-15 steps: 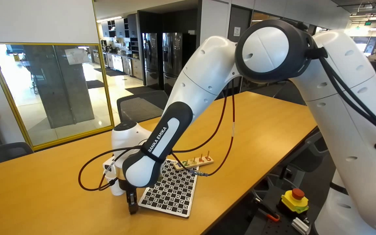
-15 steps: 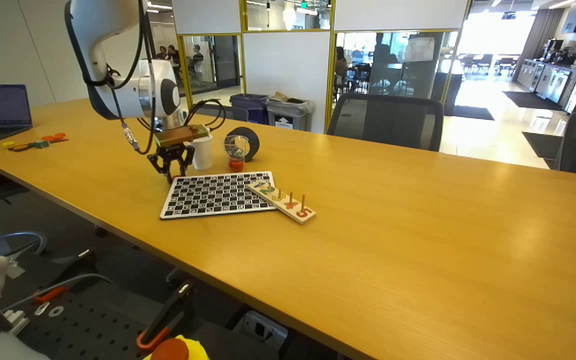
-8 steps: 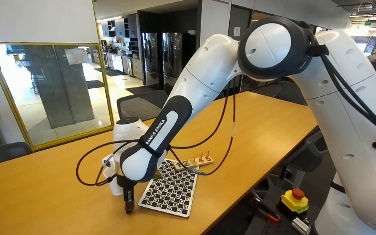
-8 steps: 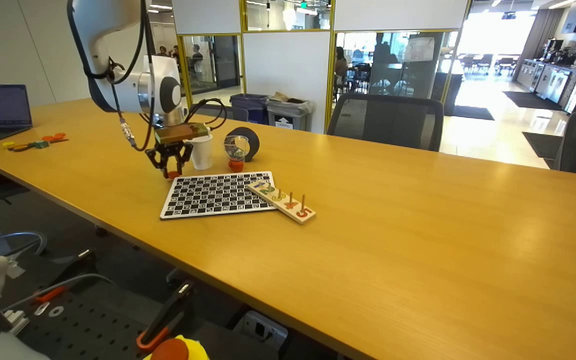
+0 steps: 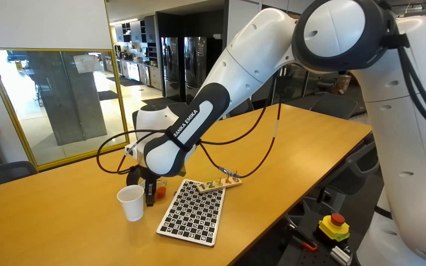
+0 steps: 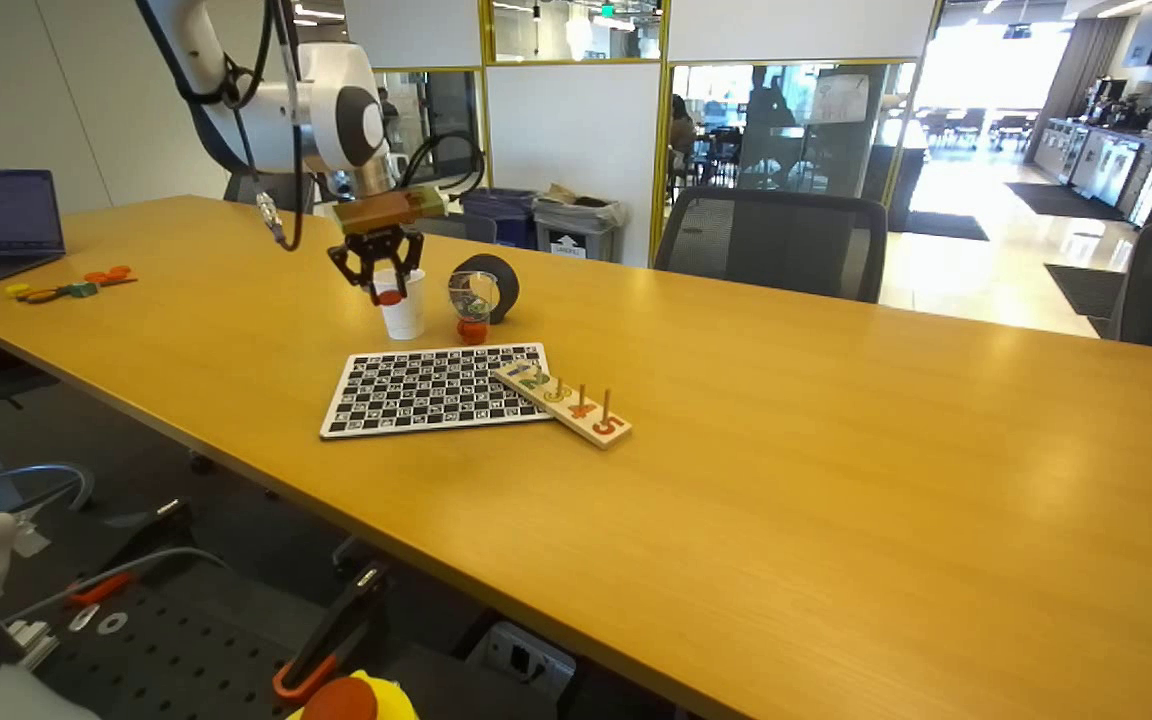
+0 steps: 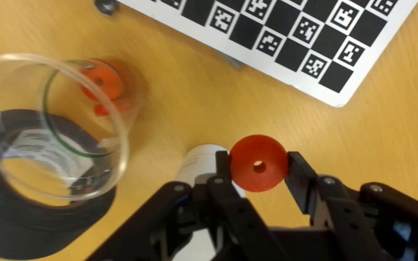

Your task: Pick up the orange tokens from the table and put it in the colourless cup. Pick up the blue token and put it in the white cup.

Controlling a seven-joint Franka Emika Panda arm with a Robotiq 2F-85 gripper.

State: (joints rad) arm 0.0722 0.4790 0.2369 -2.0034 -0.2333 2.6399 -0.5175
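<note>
We had the pincer (image 6: 390, 297) clamped on one orange token (image 7: 259, 154), the disc gripped by its edge and held up off the worktop (image 6: 786, 480). In an exterior view it hung in front of the white cup (image 6: 405, 320), which stood upright. Near that cup we saw the colourless cup (image 6: 474, 308), also upright, with more orange tokens (image 6: 472, 331) showing low inside it and a dark ring (image 6: 507, 288) standing just beside. One end of our numbered peg strip (image 6: 568, 408) lay over the edge of the checkered board (image 5: 194, 214).
</note>
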